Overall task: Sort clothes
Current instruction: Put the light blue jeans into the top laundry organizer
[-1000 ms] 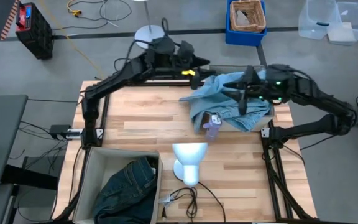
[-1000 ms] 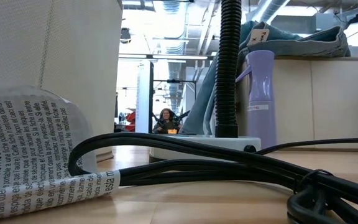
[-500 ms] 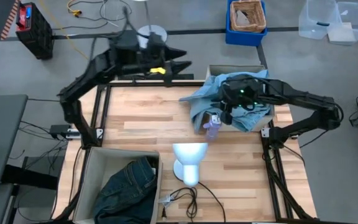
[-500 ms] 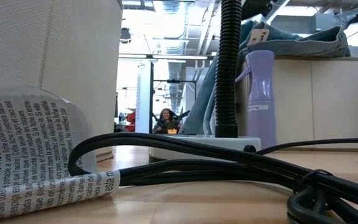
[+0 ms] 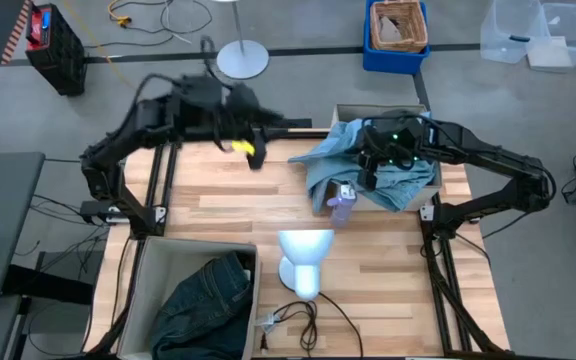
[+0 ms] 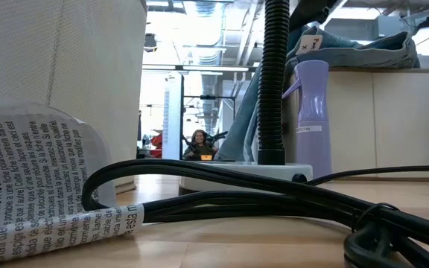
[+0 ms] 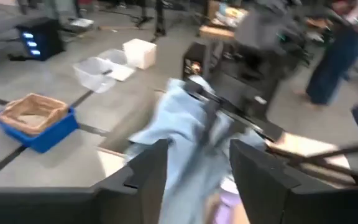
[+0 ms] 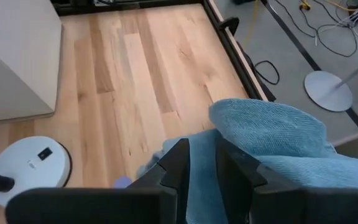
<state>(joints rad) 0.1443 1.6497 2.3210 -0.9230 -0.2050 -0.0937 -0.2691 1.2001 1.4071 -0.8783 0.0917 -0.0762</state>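
The pale blue garment (image 5: 368, 165) is draped over the rim of a beige bin (image 5: 353, 110) at the table's far right and spills onto the wood; the low view shows it hanging over that bin's wall (image 6: 348, 48). My right gripper (image 8: 202, 152) is down on it, partly open around its cloth. My left gripper (image 5: 253, 152) hangs in the air over the table's far left part, open and holding nothing (image 7: 197, 155). Dark blue-green jeans (image 5: 203, 305) lie inside a beige bin (image 5: 148, 265) at the near left. My right gripper has pale blue cloth (image 8: 202, 163) between its two fingers, on the garment's top where it lies over the bin, near a raised fold (image 8: 266, 127). The fingers come slanting down from the table's right. One layer or several, I cannot tell. The garment still rests on the bin and table.
A lilac spray bottle (image 5: 340, 205) stands just at the near side of the garment. A white desk lamp (image 5: 303, 255) stands near the table's middle front, with black cables (image 6: 274, 208) at the near edge. Bare wood lies between the two bins.
My left gripper has swung away from the garment's far corner toward the table's left edge and slightly nearer. My right gripper has moved a little toward the table's left, tipping down onto the pale blue garment, which lies much as before.
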